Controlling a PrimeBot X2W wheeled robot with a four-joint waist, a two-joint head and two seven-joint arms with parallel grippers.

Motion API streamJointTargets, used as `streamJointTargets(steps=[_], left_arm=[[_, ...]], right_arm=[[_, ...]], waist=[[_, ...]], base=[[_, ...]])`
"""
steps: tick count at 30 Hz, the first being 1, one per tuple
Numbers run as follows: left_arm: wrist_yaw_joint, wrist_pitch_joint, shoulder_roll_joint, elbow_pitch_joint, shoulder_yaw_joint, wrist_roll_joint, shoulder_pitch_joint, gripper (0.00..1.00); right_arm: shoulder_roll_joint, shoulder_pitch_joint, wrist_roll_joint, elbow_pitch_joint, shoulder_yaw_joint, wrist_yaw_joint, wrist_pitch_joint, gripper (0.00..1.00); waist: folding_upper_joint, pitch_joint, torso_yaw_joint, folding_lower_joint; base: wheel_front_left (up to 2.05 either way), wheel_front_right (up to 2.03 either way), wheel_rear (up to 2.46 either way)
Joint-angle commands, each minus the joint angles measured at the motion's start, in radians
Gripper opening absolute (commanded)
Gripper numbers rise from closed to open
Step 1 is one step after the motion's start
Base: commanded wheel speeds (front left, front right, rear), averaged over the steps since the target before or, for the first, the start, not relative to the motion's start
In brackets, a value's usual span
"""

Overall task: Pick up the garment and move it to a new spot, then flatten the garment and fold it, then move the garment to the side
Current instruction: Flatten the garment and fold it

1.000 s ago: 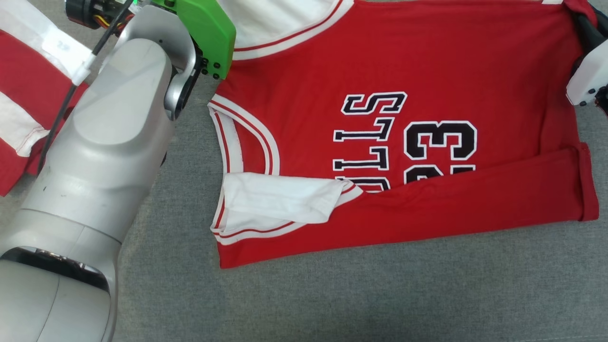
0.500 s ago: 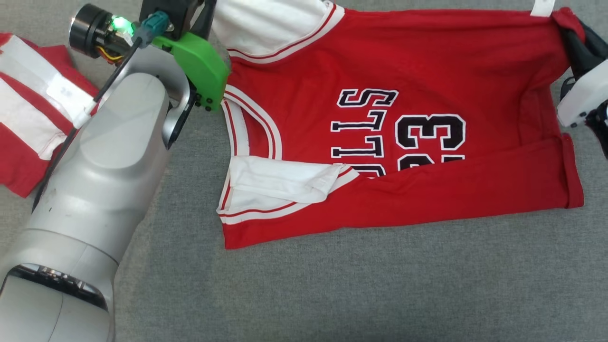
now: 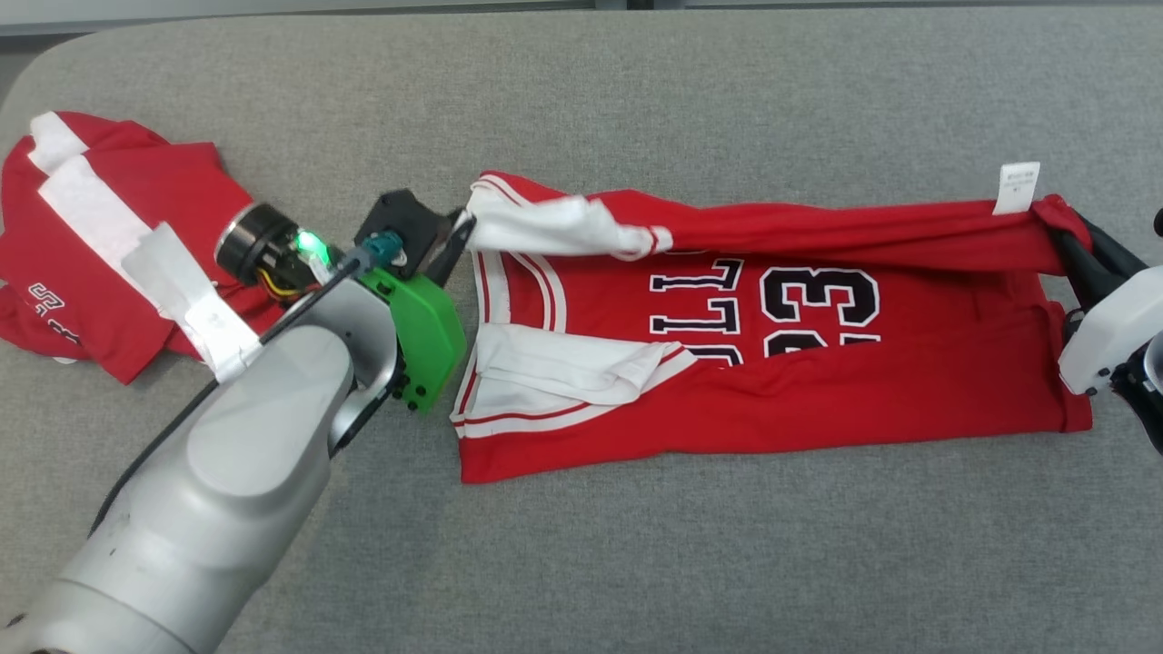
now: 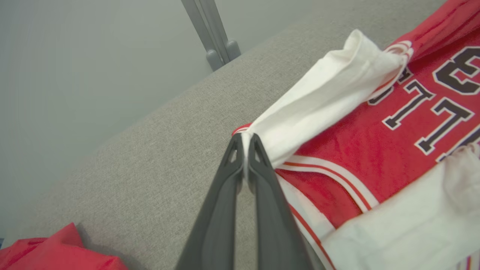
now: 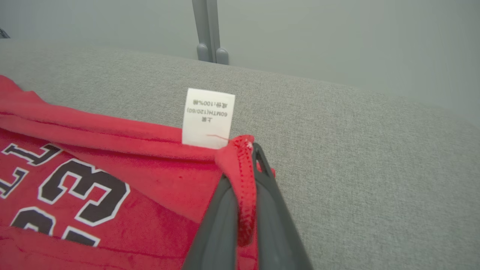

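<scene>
The red sleeveless basketball jersey [image 3: 818,391], white-trimmed with a black "23" and black lettering, lies lengthwise across the middle of the grey fabric-covered surface [image 3: 727,563]. Its near long edge is folded over the body and covers the lower part of the print. The far long edge is raised and drawn taut between the two tools, overlapping the upper part of the lettering. Left tool [image 4: 245,140]: fingers pressed together, pinching the white-lined shoulder corner at the neck end, with cloth visible between the tips. Right tool [image 5: 250,157]: fingers pressed together, pinching the red hem corner at the opposite end, with the stitched edge running down between them. A white care label [image 5: 208,118] stands up from the seam just beside that grip. A second red-and-white garment [image 3: 100,245] lies crumpled near the left end of the surface, apart from the jersey.
</scene>
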Motion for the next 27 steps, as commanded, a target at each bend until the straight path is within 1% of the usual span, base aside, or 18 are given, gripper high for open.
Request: streamJointTargets(steps=[1, 3, 8, 14, 19, 24, 27], left_arm=[[-0.003, 0.024, 0.023, -0.033, -0.009, -0.015, 0.038, 0.0], [-0.006, 0.063, 0.053, -0.093, -0.02, -0.027, 0.073, 0.0], [0.002, 0.152, 0.126, -0.231, -0.033, -0.064, 0.164, 0.0], [0.005, 0.258, 0.184, -0.367, -0.05, -0.121, 0.25, 0.0], [0.008, 0.312, 0.209, -0.437, -0.063, -0.154, 0.299, 0.0], [0.012, 0.368, 0.225, -0.47, -0.08, -0.19, 0.337, 0.0], [0.018, 0.372, 0.234, -0.483, -0.085, -0.192, 0.35, 0.0]], right_arm=[[-0.013, 0.014, 0.014, -0.007, 0.007, -0.002, -0.004, 0.0], [-0.025, 0.032, 0.027, -0.015, 0.024, -0.002, -0.004, 0.0], [-0.057, 0.056, 0.065, -0.039, 0.08, -0.002, 0.008, 0.0], [-0.104, 0.078, 0.111, -0.079, 0.148, -0.002, 0.041, 0.0], [-0.133, 0.094, 0.141, -0.09, 0.197, -0.002, 0.073, 0.0], [-0.137, 0.102, 0.175, -0.099, 0.233, -0.002, 0.097, 0.0], [-0.139, 0.105, 0.19, -0.105, 0.256, -0.002, 0.112, 0.0]], waist=[[0.0, -0.032, 0.015, 0.0], [0.0, -0.044, 0.014, 0.0], [0.0, -0.07, 0.007, 0.0], [0.0, -0.087, 0.0, 0.0], [0.0, -0.095, -0.006, 0.0], [0.0, -0.104, -0.017, 0.0], [0.0, -0.109, -0.023, 0.0]], base=[[0.0, 0.0, 0.0], [0.0, 0.0, 0.0], [0.0, 0.0, 0.0], [0.0, 0.0, 0.0], [0.0, 0.0, 0.0], [0.0, 0.0, 0.0], [0.0, 0.0, 0.0]])
